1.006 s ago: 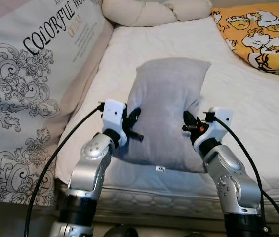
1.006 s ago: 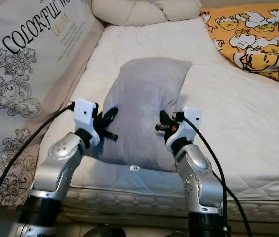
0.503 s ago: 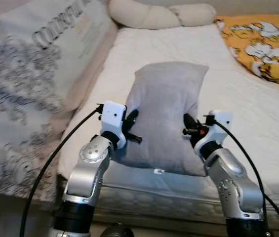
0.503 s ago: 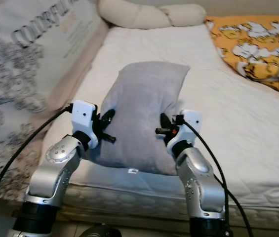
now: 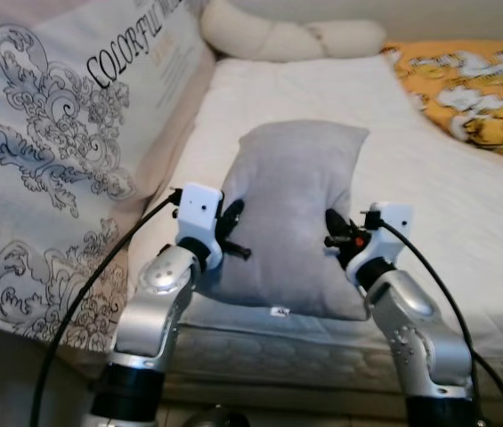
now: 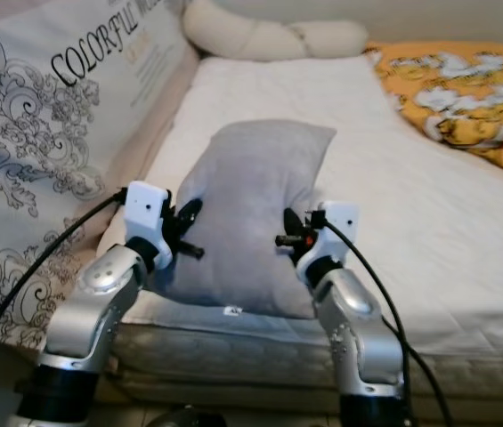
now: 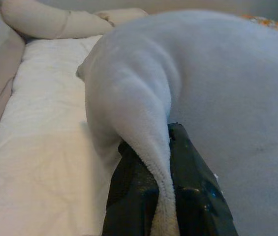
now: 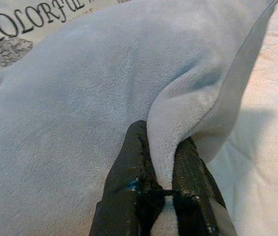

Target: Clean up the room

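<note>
A grey plush pillow [image 5: 291, 209] lies lengthwise on the white mattress [image 5: 429, 205], its near end at the front edge. My left gripper [image 5: 231, 222] is shut on the pillow's left side, and the left wrist view shows a fold of grey fabric [image 7: 148, 147] pinched between the black fingers [image 7: 129, 191]. On the pillow's right side my right gripper [image 5: 333, 231] is shut too. In the right wrist view a grey fold [image 8: 170, 123] sits clamped between its fingers [image 8: 129, 182].
A large printed cushion [image 5: 64, 169] with black scrollwork and lettering stands along the left of the bed. A cream bolster [image 5: 287, 37] lies at the head. An orange patterned blanket [image 5: 474, 93] covers the far right. The mattress's front edge [image 5: 278, 347] is just below my arms.
The camera has shifted and the scene has slid a little; both grippers keep their hold on the pillow, which now lies nearer to the mattress's front edge.
</note>
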Available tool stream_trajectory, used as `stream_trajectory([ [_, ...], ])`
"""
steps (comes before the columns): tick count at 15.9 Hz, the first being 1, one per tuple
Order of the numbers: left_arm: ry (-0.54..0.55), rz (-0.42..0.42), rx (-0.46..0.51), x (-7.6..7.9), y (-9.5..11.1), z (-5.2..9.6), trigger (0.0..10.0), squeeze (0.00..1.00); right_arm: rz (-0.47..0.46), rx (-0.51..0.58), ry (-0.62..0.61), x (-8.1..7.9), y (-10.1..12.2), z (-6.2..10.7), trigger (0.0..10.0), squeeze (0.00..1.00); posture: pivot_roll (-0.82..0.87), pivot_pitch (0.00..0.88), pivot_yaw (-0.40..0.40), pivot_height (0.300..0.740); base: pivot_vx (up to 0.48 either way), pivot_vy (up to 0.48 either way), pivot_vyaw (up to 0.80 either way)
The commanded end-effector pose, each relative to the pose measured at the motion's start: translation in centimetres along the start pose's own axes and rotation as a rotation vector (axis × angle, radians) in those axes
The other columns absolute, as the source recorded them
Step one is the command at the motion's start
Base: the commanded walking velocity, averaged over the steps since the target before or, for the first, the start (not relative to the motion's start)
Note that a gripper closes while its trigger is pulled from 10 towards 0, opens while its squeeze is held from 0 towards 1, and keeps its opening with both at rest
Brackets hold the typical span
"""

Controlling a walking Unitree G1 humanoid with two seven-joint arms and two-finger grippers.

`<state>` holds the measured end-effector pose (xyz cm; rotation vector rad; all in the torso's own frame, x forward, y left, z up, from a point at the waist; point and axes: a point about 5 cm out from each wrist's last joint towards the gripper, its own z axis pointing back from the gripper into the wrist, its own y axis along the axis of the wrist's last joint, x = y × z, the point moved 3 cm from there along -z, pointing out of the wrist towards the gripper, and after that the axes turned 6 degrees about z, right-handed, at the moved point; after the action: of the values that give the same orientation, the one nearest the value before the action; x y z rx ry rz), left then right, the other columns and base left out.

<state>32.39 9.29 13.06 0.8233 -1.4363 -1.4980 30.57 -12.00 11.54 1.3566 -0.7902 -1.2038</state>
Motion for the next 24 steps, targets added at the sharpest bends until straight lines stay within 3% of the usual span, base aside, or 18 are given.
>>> stream_trajectory([
  [1, 0.011, -0.006, 0.045, -0.14, 1.18, 0.2, 10.0, 0.0, 0.008, 0.03, -0.003, 0.17, 0.91, 0.11, 10.0, 0.0, -0.03, 0.0, 0.071, 0.74, 0.0, 0.322, 0.0],
  [9, 0.023, 0.002, 0.051, -0.21, 1.26, 0.19, 10.0, 0.0, 0.016, 0.024, 0.004, 0.22, 1.01, -0.11, 10.0, 0.0, -0.03, 0.0, 0.059, 0.74, 0.0, 0.312, 0.0],
  [14, 0.058, 0.011, 0.087, -0.71, 1.75, 0.56, 10.0, 0.0, 0.016, 0.01, 0.023, 0.02, 0.89, -0.35, 10.0, 0.0, -0.01, 0.0, 0.032, 0.74, 0.0, 0.0, 0.0],
  [24, 0.029, 0.003, 0.085, -0.31, 1.85, 0.13, 10.0, 0.0, 0.016, 0.011, 0.0, 0.4, 0.93, -0.46, 10.0, 0.0, -0.02, 0.0, 0.045, 0.74, 0.324, 0.0, 0.0],
])
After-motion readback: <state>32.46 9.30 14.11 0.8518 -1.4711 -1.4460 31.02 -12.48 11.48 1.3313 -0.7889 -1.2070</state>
